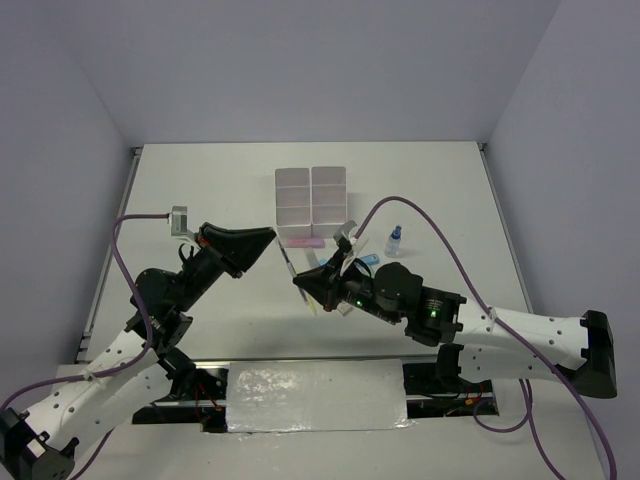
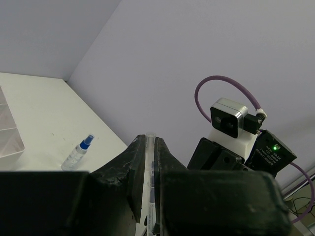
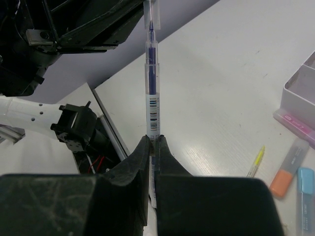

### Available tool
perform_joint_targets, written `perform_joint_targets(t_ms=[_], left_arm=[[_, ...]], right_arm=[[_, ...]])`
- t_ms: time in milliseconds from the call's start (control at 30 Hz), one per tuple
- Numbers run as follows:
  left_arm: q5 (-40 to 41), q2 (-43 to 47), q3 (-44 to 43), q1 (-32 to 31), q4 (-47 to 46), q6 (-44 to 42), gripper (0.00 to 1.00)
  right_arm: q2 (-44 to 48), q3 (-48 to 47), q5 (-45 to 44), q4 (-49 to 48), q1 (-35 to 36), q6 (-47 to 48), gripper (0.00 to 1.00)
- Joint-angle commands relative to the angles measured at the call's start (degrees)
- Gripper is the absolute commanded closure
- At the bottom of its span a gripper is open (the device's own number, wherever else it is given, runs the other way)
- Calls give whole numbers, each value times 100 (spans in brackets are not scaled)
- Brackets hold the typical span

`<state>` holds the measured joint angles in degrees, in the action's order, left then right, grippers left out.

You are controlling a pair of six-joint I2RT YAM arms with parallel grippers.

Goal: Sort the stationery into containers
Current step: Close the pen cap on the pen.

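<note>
A thin clear pen with a dark refill and a barcode label spans between my two grippers above the table. My left gripper is shut on its clear capped end. My right gripper is shut on its barrel, jaws tight around it. The white six-compartment container stands behind them. A pink marker lies at its front edge. The blue-capped bottle stands to the right. A yellow pen, an orange piece and a blue piece lie on the table.
A wrinkled translucent sheet covers the near table edge between the arm bases. Purple cables loop over the table from both wrists. Grey walls close in the table on three sides.
</note>
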<state>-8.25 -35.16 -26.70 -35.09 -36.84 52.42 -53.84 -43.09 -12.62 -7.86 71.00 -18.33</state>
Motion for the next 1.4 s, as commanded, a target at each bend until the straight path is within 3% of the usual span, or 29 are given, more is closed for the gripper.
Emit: perform_joint_targets(t_ms=[0,1067,1300,1367], left_arm=[[-115,0,-257,-24,-201,-154,100],[-203,-105,-512,-24,362,-198,100],[-423,-237,-468,-24,72,-4,100],[-519,-298,-529,-24,107,-56,93]], right_arm=[[-21,-314,14,-128,54,57,100],[-47,-701,-399,4,28,479,100],[-83,-657,-408,-321,37,523,100],[-65,-604,-425,-540,45,558,100]])
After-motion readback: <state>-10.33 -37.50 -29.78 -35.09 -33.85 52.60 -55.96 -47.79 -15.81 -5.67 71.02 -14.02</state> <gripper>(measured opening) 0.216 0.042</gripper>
